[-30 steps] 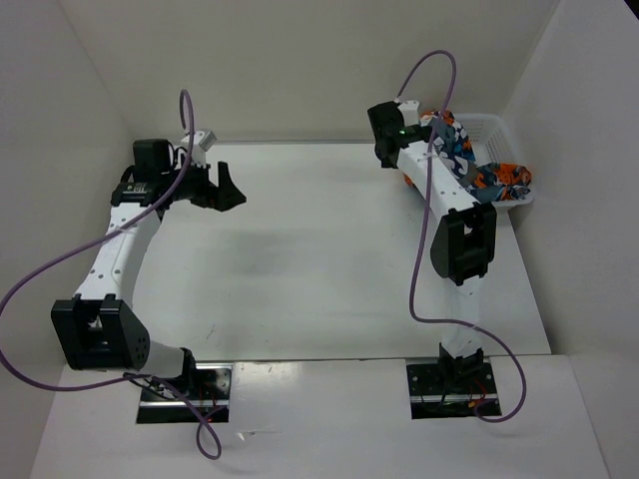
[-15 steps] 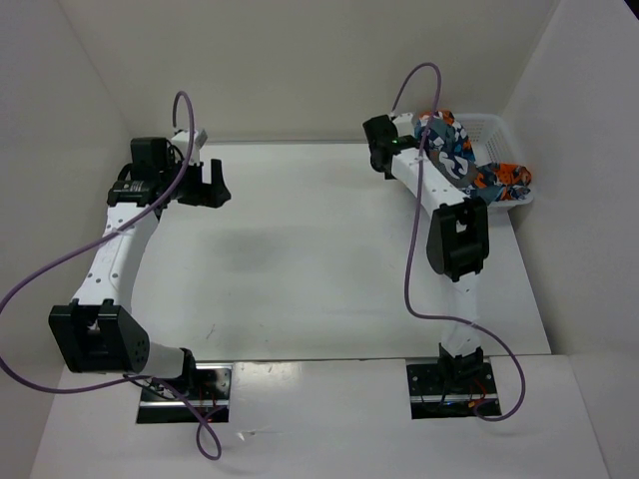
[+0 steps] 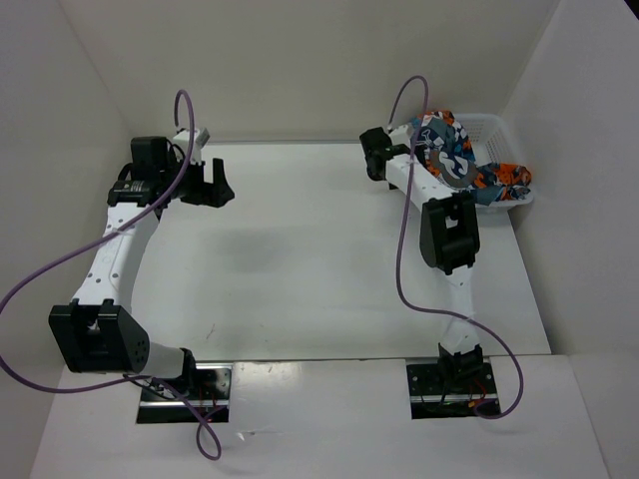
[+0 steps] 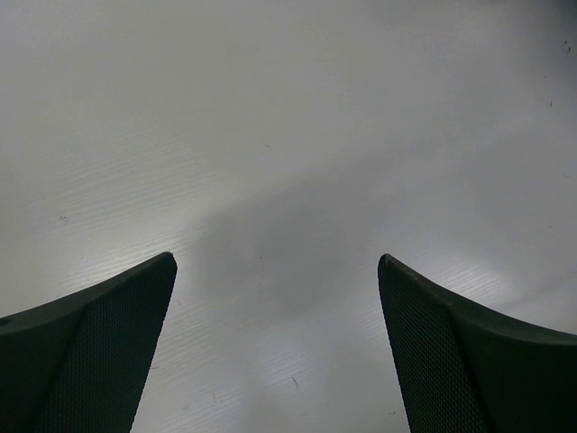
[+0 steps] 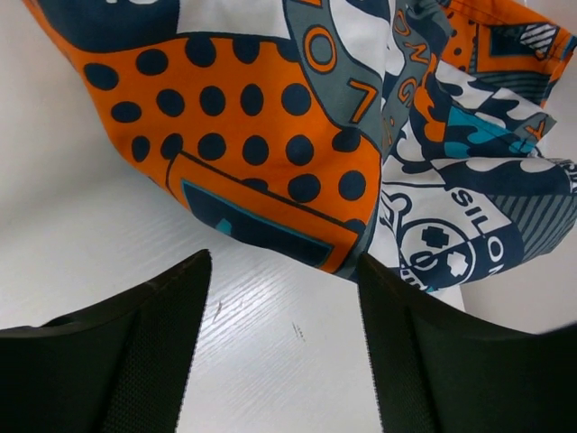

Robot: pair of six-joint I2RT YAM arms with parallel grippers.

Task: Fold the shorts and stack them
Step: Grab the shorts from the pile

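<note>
Right gripper [image 5: 284, 262]: its two dark fingers [image 5: 135, 352] stand apart and pinch nothing; only white table surface shows in the gap between them.
Right gripper, place: at the left end of the basket [image 3: 494, 127], facing the fabric there. In the top view the fingers themselves are hidden, so I cannot tell if a tip touches the cloth.
Shorts [image 5: 270, 135]: they hang just beyond the right fingertips. An orange panel with dark dots, a navy and teal part and a white part with round lettering are visible. The lower edge of the cloth ends close to the fingertips.
Shorts, place: in the top view one bunch [image 3: 446, 150] stands raised at the left end of the basket, higher than its rim. More of the same print lies over the near right corner of the basket. Whether this is one piece or several, I cannot tell.
Basket: white plastic mesh, on the table [image 3: 300, 269] at its far right corner.
Left gripper [image 3: 210, 185]: the fingers are spread wide and hold nothing; its wrist view shows only bare table between the tips.
Left gripper, place: well apart from the basket, across the table to the left of it.
</note>
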